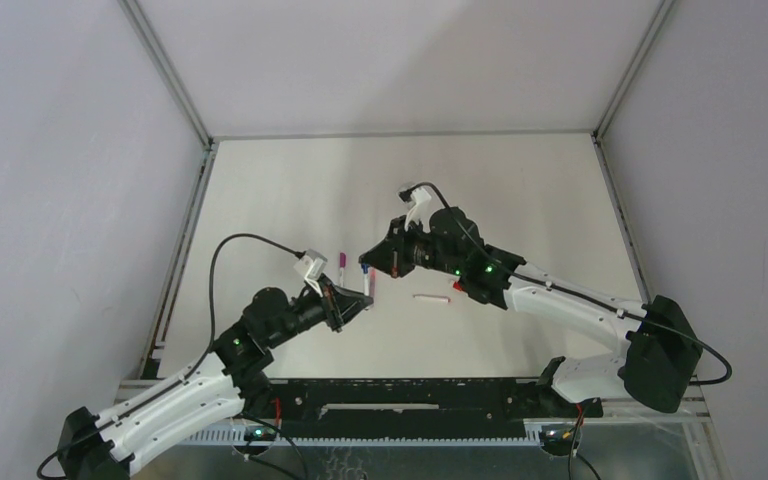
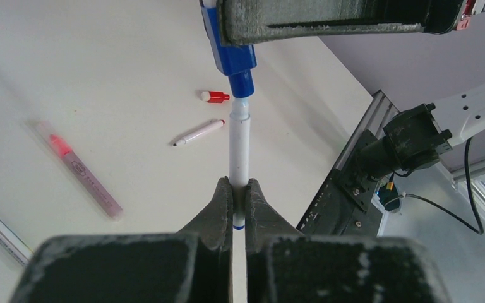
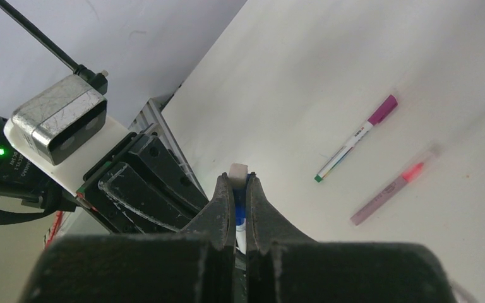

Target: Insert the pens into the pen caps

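Observation:
My left gripper [image 2: 239, 184] is shut on the rear end of a white pen [image 2: 239, 148] with a blue end ring. My right gripper [image 3: 240, 180] is shut on a blue pen cap [image 3: 240, 211], which also shows in the left wrist view [image 2: 233, 60]. The pen's front end sits in the cap's mouth, in line with it. In the top view both grippers, left [image 1: 358, 305] and right [image 1: 368, 258], meet above the middle of the table. A red cap [image 2: 215, 96] and an uncapped white pen [image 2: 197, 132] lie on the table to the right of where they meet.
A pink pen with a clear cap [image 2: 82, 170] lies on the table beneath the gripper tips, and a white pen with a purple cap [image 3: 357, 137] lies to the left of them. The purple-capped pen [image 2: 0, 233] also shows at the lower left edge of the left wrist view. A black rail [image 1: 410, 400] runs along the near edge.

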### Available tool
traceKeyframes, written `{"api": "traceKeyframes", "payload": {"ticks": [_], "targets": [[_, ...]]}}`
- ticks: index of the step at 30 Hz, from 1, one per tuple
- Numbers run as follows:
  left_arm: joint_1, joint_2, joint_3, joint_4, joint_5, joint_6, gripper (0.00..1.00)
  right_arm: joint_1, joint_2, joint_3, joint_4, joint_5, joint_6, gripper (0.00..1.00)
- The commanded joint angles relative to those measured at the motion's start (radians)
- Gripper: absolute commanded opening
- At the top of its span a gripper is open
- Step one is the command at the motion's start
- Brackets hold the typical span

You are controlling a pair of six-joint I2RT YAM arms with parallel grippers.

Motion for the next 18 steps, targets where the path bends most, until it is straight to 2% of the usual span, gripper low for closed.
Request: {"api": "traceKeyframes", "payload": {"ticks": [1,11,18], "targets": [[-0.004,-0.020,0.076,-0.043,-0.045,0.055,0.00,0.029,-0.036,-0.003,-0.022,-0.008,-0.036,0.00],[-0.004,-0.029,0.129,-0.059,-0.108,0.084,0.00,0.070,-0.045,-0.038,-0.022,0.011,-0.024,0.00],[-0.002,-0.001,0.252,-0.077,-0.181,0.143,0.00,0.131,-0.053,-0.074,-0.027,0.100,-0.018,0.00]]}}
